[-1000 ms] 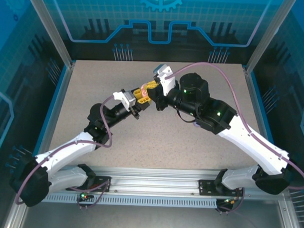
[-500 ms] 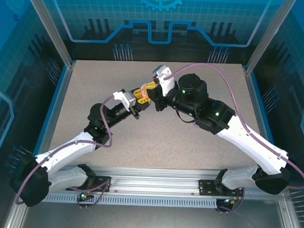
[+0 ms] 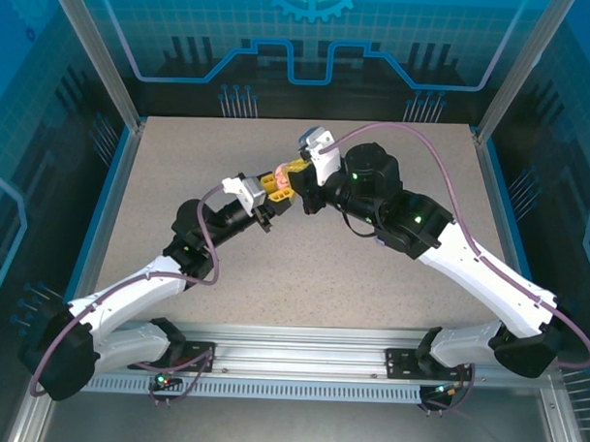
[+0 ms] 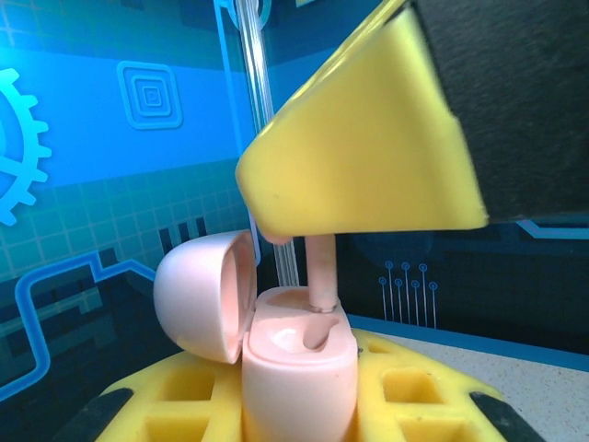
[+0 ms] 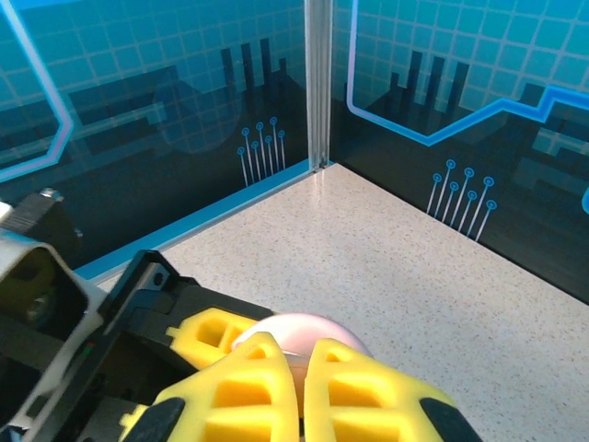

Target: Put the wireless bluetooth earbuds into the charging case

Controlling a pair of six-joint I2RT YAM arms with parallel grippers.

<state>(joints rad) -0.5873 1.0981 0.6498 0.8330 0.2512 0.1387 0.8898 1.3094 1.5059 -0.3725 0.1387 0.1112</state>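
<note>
Bright, even light with a blue tint.
You get only faint, soft shadows on the table [image 3: 303, 279]; up close, the yellow finger [image 4: 368, 138] looks slightly out of focus.

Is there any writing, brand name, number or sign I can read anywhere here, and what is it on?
No readable words, brands or numbers anywhere.
Blue wall panels: drawings only, a gear, nested squares and circuit lines; no letters.
Pink charging case, held in the left pincer: plain, no print visible.
Pink earbud, held in the right pincer: plain.
</note>
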